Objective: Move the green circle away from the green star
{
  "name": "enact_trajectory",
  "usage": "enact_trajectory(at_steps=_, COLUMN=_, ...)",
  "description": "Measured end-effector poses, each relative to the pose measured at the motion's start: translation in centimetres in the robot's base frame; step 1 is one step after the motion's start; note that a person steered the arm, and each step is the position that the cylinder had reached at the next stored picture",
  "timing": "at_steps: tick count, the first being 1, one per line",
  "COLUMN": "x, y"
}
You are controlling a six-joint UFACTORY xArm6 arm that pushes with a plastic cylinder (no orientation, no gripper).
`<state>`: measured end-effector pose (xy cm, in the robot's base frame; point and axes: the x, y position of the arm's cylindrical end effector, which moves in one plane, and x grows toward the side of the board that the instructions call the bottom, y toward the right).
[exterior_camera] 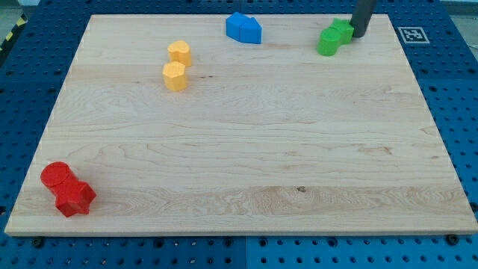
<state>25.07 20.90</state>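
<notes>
Two green blocks touch each other near the view's top right. The lower-left one [327, 43] looks round, like the green circle. The upper-right one [342, 31] looks like the green star, though its shape is hard to make out. My tip [358, 36] is on the board just to the right of the upper-right green block, touching it or nearly so. The dark rod rises from there out of the view's top.
Two blue blocks [243, 28] touch at the top centre. Two yellow blocks [179, 52] [174, 75] stand at the upper left. Two red blocks [56, 175] [75, 197] touch at the bottom left. A black-and-white marker [410, 34] sits just outside the wooden board's [246, 157] top right corner.
</notes>
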Motion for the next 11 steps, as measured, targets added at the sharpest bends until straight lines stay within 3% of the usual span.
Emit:
enact_trajectory(at_steps=4, x=1.4, y=-7.6)
enact_trajectory(at_steps=8, x=8.7, y=-11.5)
enact_trajectory(at_steps=11, x=17.6, y=-17.0)
